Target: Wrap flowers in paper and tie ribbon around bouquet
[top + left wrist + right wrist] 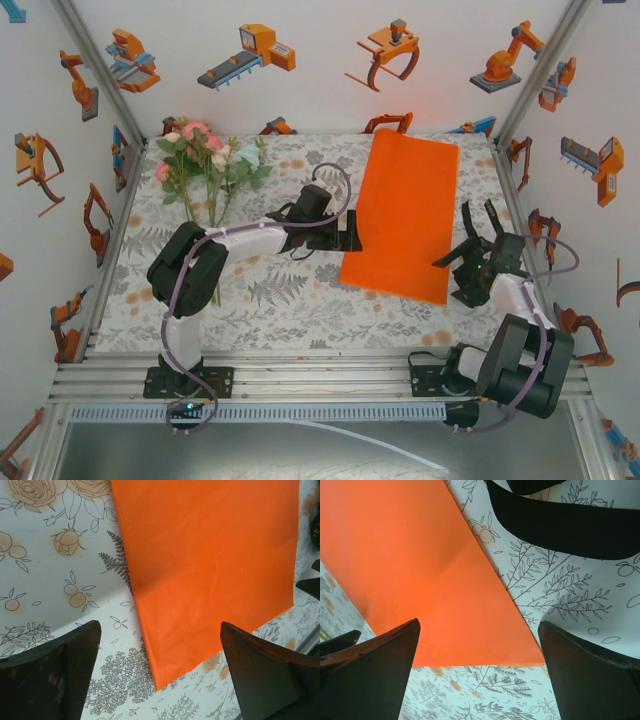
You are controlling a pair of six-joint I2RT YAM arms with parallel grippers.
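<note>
Both hands were spread wide and empty! The paper (405,215) lay flat on the counter (280,300), out at about 2 o'clock from the middle, its long side running away from the arms. The left hand (352,228) sat at the sheet's 9 o'clock edge, fingers released; in its wrist view they straddled the paper's edge and near corner. The right hand (480,212) waited at the sheet's 4 o'clock side, fingers parted and pointing toward 9, gripping nothing. Whether either hand touched the paper I couldn't tell. The flowers (205,160) lay well apart at 10 o'clock, blossoms toward the far corner, stems trailing back toward 6.
</note>
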